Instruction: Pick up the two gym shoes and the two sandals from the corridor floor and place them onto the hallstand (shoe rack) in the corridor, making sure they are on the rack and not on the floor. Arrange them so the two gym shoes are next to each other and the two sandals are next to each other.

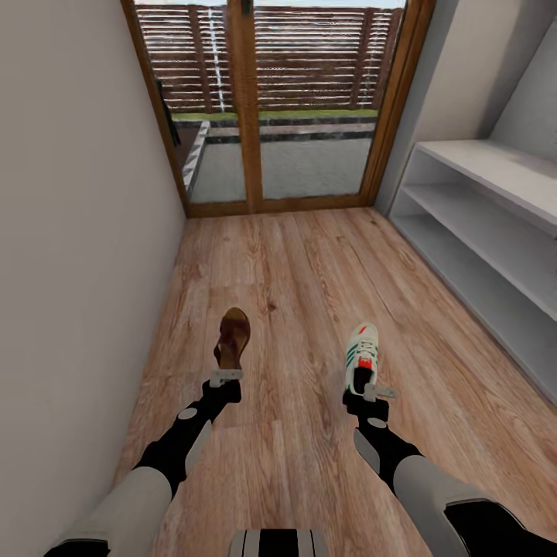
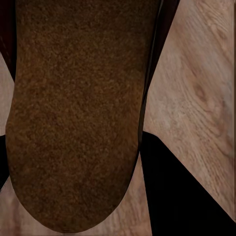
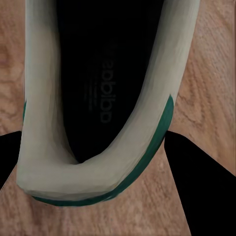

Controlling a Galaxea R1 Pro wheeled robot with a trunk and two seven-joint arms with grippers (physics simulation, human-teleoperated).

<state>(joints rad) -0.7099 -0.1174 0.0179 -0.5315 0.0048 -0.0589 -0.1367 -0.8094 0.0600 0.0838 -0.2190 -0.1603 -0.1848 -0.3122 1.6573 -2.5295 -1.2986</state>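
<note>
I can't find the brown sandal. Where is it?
In the head view, the sandal is at the left gripper, above the wood floor, left of the gym shoe.

Faint mirrored lettering, apparently "adidas", stands on the dark insole of the gym shoe [image 3: 105, 93]; smaller print beside it is illegible.

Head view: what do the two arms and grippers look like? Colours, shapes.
Both arms match: pale grey rounded upper segments, then glossy black forearm links with grey oval panels. Each ends in a black wrist block carrying a small light-grey bracket and a black gripper with wedge-shaped fingers: left gripper, right gripper. No cables or markings are visible. A grey-and-black striped part of the trunk shows at the bottom edge.
</note>
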